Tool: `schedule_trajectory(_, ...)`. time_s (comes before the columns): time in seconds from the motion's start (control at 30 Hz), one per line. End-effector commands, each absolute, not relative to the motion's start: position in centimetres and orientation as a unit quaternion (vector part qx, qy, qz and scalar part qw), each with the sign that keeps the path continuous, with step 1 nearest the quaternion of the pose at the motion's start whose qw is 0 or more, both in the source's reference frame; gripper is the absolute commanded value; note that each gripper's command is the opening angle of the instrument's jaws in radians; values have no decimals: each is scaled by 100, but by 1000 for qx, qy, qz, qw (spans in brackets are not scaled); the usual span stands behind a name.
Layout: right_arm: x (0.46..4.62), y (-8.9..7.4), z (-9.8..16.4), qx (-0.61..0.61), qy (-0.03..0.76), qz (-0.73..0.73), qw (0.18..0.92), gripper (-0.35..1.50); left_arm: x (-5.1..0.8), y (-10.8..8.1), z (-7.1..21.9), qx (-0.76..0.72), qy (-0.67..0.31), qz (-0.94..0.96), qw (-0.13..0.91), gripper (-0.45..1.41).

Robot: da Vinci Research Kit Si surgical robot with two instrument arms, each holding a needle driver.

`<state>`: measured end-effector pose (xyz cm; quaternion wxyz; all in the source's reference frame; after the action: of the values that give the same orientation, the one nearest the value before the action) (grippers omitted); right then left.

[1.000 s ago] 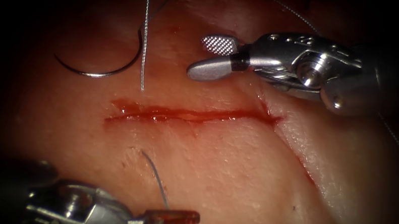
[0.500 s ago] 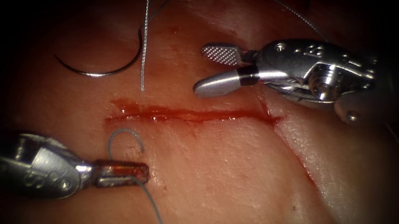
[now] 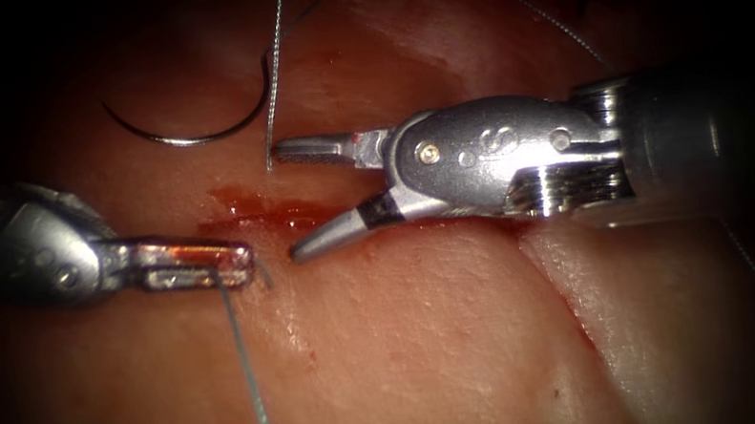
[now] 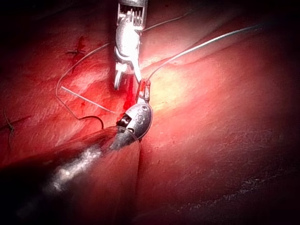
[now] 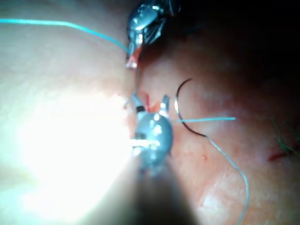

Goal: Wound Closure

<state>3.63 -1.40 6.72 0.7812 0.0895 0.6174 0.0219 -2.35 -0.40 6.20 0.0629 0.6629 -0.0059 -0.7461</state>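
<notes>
Across the endoscope view, L arm's steel needle-driver tool [image 3: 235, 263] sits at the left end of the red horizontal cut [image 3: 301, 216] in the pale pork tissue [image 3: 433, 349], jaws clamped together on the thin grey-blue suture thread [image 3: 248, 372], which trails down toward the near edge. R arm's silver wristed tool [image 3: 294, 198] has come in from the right since 1 s ago, jaws apart, straddling the cut, holding nothing; upper jaw tip is just beside the free thread end. Curved steel needle [image 3: 185, 135] lies loose on the tissue above the cut, not in tissue, held by neither tool.

L wrist view: L tool [image 4: 144, 90] shut on thread, R tool [image 4: 125, 77] just beyond it with jaws spread.

R wrist view: R tool [image 5: 149, 102] open, needle [image 5: 180, 110] lying beside it, L tool [image 5: 133, 57] further off.

Step, my guess: thread handling after a bite, L moved up to the cut w/ its strand. Next move prob needs R to close on thread.
</notes>
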Motion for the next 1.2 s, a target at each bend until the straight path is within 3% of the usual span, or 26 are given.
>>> schedule_trajectory(0.03, 373, -142, 674, 82, 620, 12, 780, 74, -240, -41, 628, 665, -6, -744, 63, -45)
schedule_trajectory(0.27, 389, -150, 663, 76, 626, -5, 776, 59, -237, -35, 633, 676, -17, -734, 66, -45)
schedule_trajectory(0.57, 415, -159, 660, 79, 633, -9, 770, 57, -234, -36, 636, 677, -18, -733, 68, -45)
schedule_trajectory(0.67, 421, -159, 662, 78, 632, -9, 771, 27, -234, -36, 636, 677, -18, -733, 68, -45)
schedule_trajectory(0.7, 424, -160, 663, 77, 632, -9, 771, -17, -234, -37, 635, 677, -18, -733, 68, -45)
schedule_trajectory(0.77, 427, -161, 665, 76, 632, -9, 771, -35, -235, -38, 635, 677, -18, -733, 67, -45)
schedule_trajectory(1.07, 421, -160, 667, 104, 625, 20, 773, -35, -236, -39, 630, 677, -18, -733, 66, -45)
schedule_trajectory(1.1, 417, -158, 669, 104, 623, 23, 775, -35, -236, -37, 629, 674, -11, -737, 51, -28)
schedule_trajectory(1.13, 413, -156, 671, 105, 619, 26, 778, -35, -236, -37, 628, 672, -6, -740, 39, 0)
schedule_trajectory(1.17, 409, -152, 676, 106, 615, 33, 781, -35, -236, -36, 626, 666, 9, -746, 3, 47)
schedule_trajectory(1.2, 406, -150, 679, 108, 611, 39, 783, -35, -236, -36, 626, 659, 12, -752, -3, 64)
